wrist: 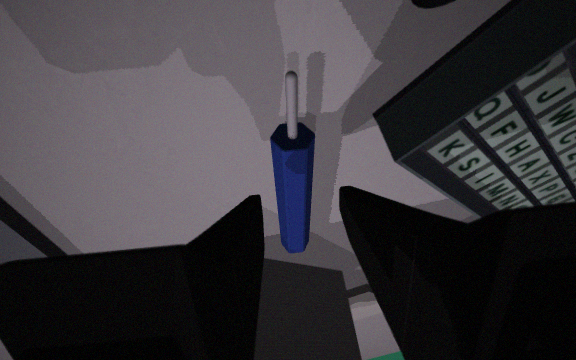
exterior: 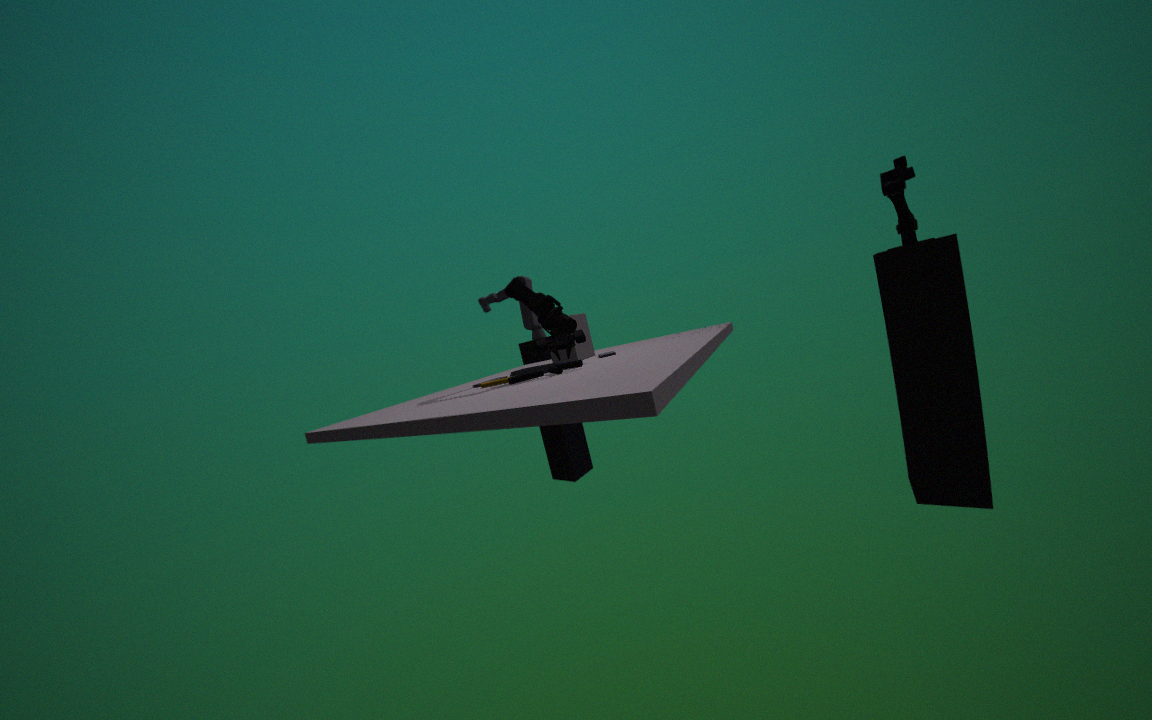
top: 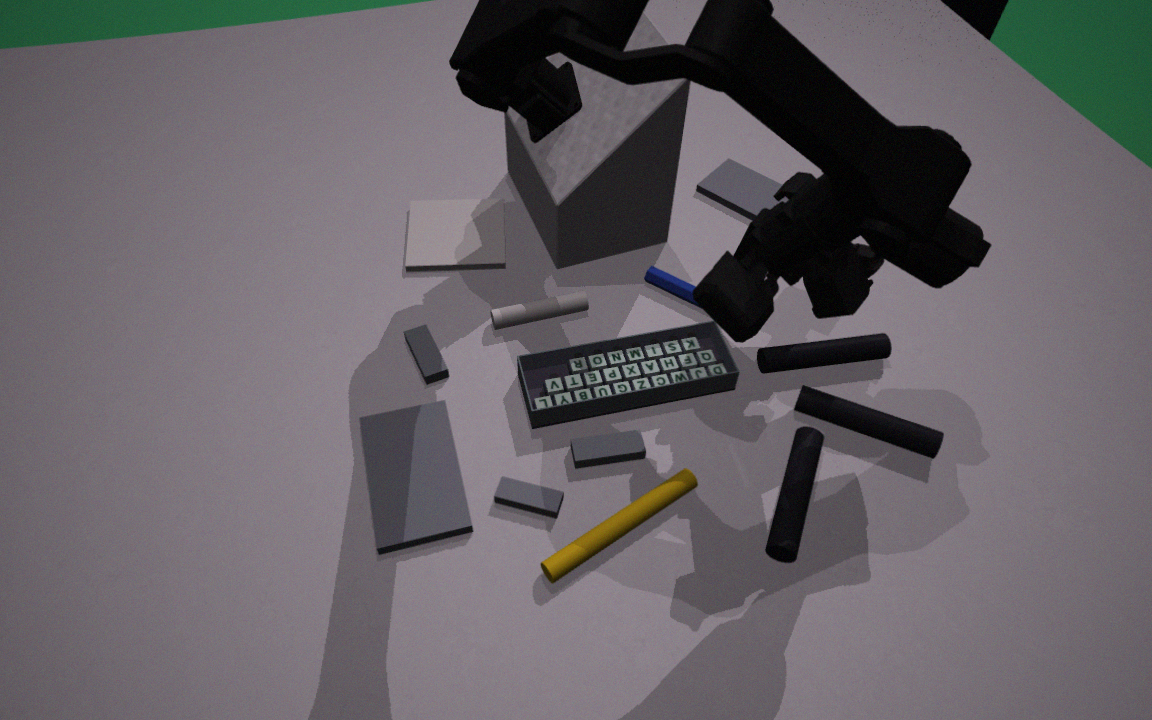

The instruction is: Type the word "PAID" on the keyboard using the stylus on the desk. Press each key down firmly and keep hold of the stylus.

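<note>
The blue stylus (top: 669, 282) (wrist: 294, 192) lies on the desk behind the keyboard's right end. Its thin metal tip (wrist: 292, 102) points to the top of the wrist view; the top view shows only its rear part. My gripper (top: 781, 313) (wrist: 300, 201) is open and empty above the stylus, with one finger on each side of it in the wrist view. The keyboard (top: 634, 401) (wrist: 468, 75) is a dark tray of lettered white keys. The P key (top: 613, 373), A key (top: 651, 366), I key (top: 652, 350) and D key (top: 718, 369) show upside down in the top view.
A tall grey block (top: 620, 192) stands behind the stylus. A white cylinder (top: 540, 310) lies behind the keyboard, black cylinders (top: 823, 352) lie to its right and a yellow rod (top: 620, 524) in front. Several flat grey pieces (top: 414, 474) lie around.
</note>
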Robot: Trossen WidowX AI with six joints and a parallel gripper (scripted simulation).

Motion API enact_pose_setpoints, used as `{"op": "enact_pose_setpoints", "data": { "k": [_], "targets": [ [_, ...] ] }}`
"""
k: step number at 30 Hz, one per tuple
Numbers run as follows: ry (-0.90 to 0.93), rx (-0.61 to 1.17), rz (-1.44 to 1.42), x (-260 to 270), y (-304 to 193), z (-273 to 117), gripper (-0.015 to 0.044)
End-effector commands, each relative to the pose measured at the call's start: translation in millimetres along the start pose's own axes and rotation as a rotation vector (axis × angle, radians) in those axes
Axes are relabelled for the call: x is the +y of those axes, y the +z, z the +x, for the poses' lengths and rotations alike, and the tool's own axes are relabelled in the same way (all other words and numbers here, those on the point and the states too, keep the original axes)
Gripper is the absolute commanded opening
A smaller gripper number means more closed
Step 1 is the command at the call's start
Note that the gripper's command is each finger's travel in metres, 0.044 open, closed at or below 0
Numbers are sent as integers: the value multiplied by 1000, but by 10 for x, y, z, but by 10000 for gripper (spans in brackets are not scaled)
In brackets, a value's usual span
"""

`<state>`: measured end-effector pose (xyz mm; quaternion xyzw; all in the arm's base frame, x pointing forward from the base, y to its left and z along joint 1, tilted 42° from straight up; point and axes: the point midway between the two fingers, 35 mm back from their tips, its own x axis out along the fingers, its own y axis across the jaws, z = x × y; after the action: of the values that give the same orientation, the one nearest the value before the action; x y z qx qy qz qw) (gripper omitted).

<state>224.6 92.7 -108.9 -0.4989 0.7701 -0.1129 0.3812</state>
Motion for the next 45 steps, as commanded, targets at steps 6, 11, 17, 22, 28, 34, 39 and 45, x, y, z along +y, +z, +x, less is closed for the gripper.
{"op": "enact_pose_setpoints", "data": {
  "k": [6,11,17,22,28,34,39,45],
  "targets": [
    [-5,6,-8,5,18,73,150],
    [-5,6,-8,4,35,103,150],
    [-5,7,-8,4,57,143,150],
    [-5,7,-8,4,75,176,150],
    [-5,7,-8,3,92,205,150],
    [-5,7,-7,3,100,220,150],
    [-1,4,-1,-1,102,201,45],
    [-1,4,-1,-1,85,165,0]
  ]
}}
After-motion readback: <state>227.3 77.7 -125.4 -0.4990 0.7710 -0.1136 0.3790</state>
